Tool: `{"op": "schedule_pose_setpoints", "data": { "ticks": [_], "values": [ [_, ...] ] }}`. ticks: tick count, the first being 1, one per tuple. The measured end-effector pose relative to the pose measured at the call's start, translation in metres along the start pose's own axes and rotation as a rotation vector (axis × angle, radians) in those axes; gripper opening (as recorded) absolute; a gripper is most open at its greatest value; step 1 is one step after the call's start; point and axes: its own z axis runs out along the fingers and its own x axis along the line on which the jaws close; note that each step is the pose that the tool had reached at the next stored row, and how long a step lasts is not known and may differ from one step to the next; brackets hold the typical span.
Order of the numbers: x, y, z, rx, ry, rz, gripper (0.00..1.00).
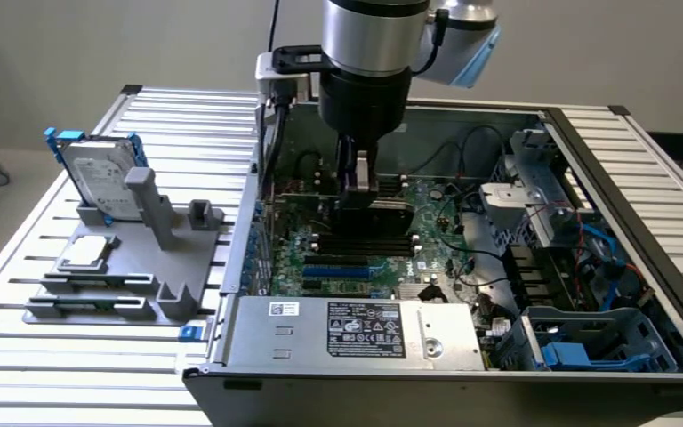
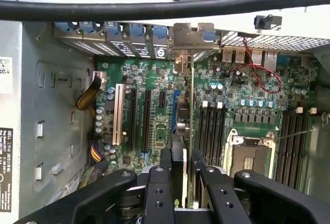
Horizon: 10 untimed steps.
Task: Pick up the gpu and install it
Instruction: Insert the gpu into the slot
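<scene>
The gpu (image 2: 191, 105) shows edge-on in the wrist view, a thin green board with a black cover on one face, standing upright over the motherboard's (image 2: 154, 74) expansion slots. Its silver bracket (image 2: 193, 37) is at the case's rear slot openings. My gripper (image 2: 182, 166) is shut on the card's near end, one black finger on each face. In the exterior view the gripper (image 1: 359, 182) reaches down into the open computer case (image 1: 626, 222), with the gpu (image 1: 375, 206) just above the board. Whether the card sits in a slot cannot be told.
On the exterior view's left, a grey fixture (image 1: 175, 298) holds a silver hard drive with blue rails (image 1: 99, 176) and a square CPU chip (image 1: 88, 253). The power supply (image 1: 354, 329) lies along the case front. Red wires (image 2: 260, 74) and memory slots (image 2: 211, 126) are to the right of the card in the wrist view.
</scene>
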Motion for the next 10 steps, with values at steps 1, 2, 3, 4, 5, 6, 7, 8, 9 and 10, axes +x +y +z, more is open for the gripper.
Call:
{"op": "schedule_pose_setpoints", "data": {
  "ticks": [1,2,3,4,5,6,7,8,9,10],
  "values": [
    [0.000,0.0001,0.0003,0.0001,-0.0001,0.000,0.26],
    [0.000,0.0003,0.0017,0.0002,-0.0003,0.000,0.26],
    [0.001,0.0007,0.0034,0.0009,-0.0001,0.000,0.26],
    [0.001,0.0009,0.0053,0.0020,-0.0001,0.000,0.26],
    [0.002,0.0011,0.0071,0.0032,-0.0001,0.000,0.26],
    [0.003,0.0013,0.0089,0.0046,0.0001,0.000,0.26],
    [0.003,0.0015,0.0107,0.0062,0.0003,0.000,0.26],
    [0.004,0.0017,0.0125,0.0075,0.0004,0.000,0.26],
    [0.004,0.0019,0.0143,0.0087,0.0004,0.000,0.26],
    [0.005,0.0022,0.0162,0.0094,0.0005,0.000,0.26]
  ]
}}
